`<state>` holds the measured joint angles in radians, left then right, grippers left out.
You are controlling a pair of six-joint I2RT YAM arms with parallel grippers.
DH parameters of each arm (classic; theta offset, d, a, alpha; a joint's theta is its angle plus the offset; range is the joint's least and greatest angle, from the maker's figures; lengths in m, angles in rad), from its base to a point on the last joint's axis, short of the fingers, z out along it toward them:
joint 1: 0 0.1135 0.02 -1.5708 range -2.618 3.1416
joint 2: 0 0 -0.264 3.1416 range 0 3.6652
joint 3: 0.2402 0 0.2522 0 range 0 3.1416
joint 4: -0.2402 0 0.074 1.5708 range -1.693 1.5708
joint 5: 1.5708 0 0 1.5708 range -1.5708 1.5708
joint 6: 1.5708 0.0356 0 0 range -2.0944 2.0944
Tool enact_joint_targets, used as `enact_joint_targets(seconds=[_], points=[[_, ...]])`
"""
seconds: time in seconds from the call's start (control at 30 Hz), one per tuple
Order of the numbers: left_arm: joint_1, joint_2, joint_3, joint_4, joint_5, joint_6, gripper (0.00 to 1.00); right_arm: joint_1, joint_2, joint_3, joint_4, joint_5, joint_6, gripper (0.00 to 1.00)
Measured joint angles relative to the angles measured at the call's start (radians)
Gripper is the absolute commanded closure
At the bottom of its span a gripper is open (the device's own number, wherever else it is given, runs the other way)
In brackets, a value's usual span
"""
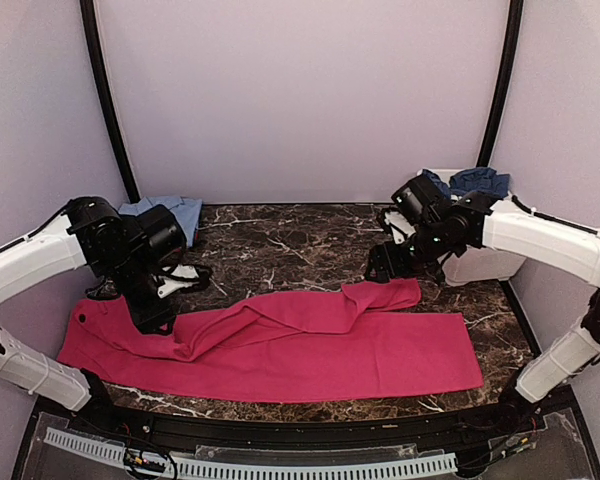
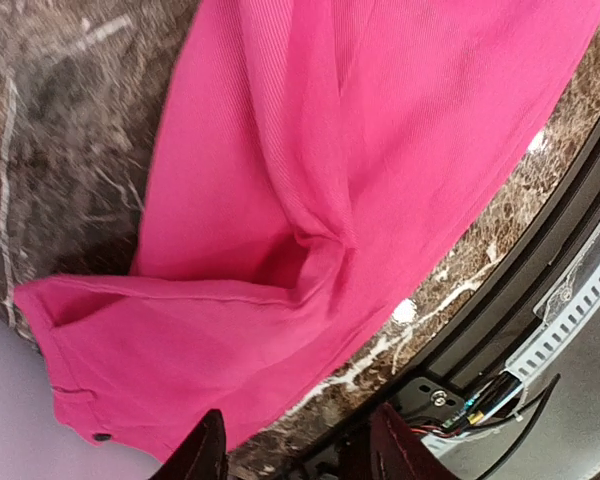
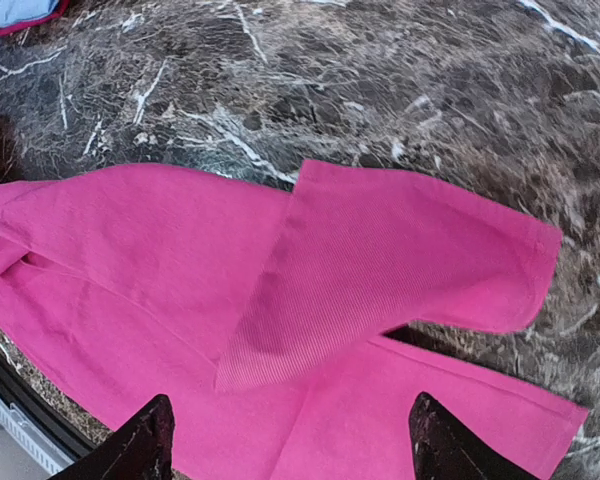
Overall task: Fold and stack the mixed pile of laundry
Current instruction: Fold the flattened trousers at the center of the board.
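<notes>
The large magenta-pink garment point(image 1: 310, 345) lies spread along the front of the marble table point(image 1: 280, 240), with one leg folded back near the middle right. My left gripper point(image 1: 156, 320) hovers over its left waistband end, open and empty; in the left wrist view point(image 2: 300, 462) the cloth point(image 2: 330, 150) lies ahead of the fingers. My right gripper point(image 1: 382, 268) is open above the folded leg end point(image 3: 400, 250), and in the right wrist view point(image 3: 295, 455) it holds nothing. The light blue shirt point(image 1: 168, 211) lies at the back left. The dark navy garment point(image 1: 475, 181) rests on the tub. The grey-and-white patterned garment is out of view.
A white plastic tub point(image 1: 480, 264) stands at the back right, behind my right arm. The table's front edge with a black rail and cables point(image 2: 500, 390) is close to my left gripper. Pale walls enclose the back and both sides.
</notes>
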<state>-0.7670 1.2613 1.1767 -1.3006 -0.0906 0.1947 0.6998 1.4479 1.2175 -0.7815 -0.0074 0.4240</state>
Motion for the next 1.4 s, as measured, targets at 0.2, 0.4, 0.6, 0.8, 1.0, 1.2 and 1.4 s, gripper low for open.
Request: enact_joint_targets(seconds=[0.2, 0.4, 0.6, 0.8, 1.0, 1.2, 1.4], points=[[0.002, 0.032, 0.155, 0.158, -0.072, -0.002, 0.30, -0.063, 0.231, 0.171, 0.064, -0.043, -0.111, 0.24], [0.013, 0.261, 0.206, 0.417, -0.053, 0.018, 0.37, -0.115, 0.414, 0.318, 0.053, -0.118, -0.203, 0.23], [0.018, 0.412, 0.182, 0.586, 0.050, 0.050, 0.42, -0.084, 0.508, 0.367, 0.043, -0.158, -0.243, 0.24], [0.018, 0.433, 0.117, 0.694, 0.139, 0.056, 0.43, -0.037, 0.590, 0.366, 0.022, -0.109, -0.243, 0.29], [0.017, 0.480, 0.089, 0.741, 0.163, 0.056, 0.58, 0.012, 0.629, 0.354, -0.017, 0.021, -0.212, 0.61], [0.016, 0.500, 0.079, 0.743, 0.158, 0.066, 0.87, 0.027, 0.557, 0.278, -0.034, 0.111, -0.142, 1.00], [-0.001, 0.477, 0.071, 0.738, 0.143, 0.079, 0.98, 0.027, 0.243, 0.121, -0.061, 0.167, -0.028, 1.00]])
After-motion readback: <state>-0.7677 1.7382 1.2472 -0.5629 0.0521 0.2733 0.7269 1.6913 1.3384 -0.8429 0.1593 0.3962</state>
